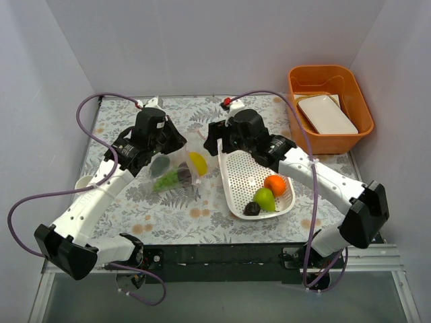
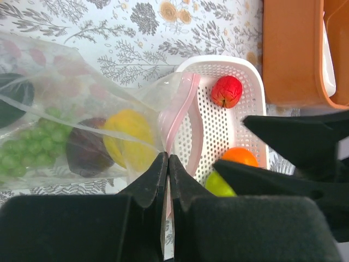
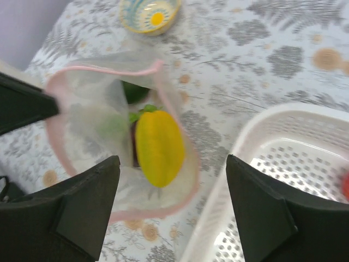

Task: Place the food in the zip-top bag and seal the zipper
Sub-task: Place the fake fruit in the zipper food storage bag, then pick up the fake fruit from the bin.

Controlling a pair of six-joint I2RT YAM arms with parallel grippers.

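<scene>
The clear zip-top bag (image 1: 176, 171) lies left of centre with its pink zipper strip (image 3: 109, 71) gaping open. Inside are a yellow piece (image 3: 158, 147), green grapes (image 2: 30, 150), a dark purple plum (image 2: 87, 150) and a dark green avocado (image 2: 13, 101). My left gripper (image 2: 168, 161) is shut on the bag's mouth edge and holds it up. My right gripper (image 3: 172, 202) is open and empty, hovering over the bag's mouth beside the white basket (image 1: 237, 165). The basket holds an orange (image 1: 275, 184), a green pear (image 1: 264, 198), a dark fruit (image 1: 252, 209) and a red apple (image 2: 227, 91).
An orange bin (image 1: 330, 101) with a white tray (image 1: 326, 113) in it stands at the back right. A small patterned bowl (image 3: 150, 12) sits to the left of the bag, partly under my left arm. White walls close in the table.
</scene>
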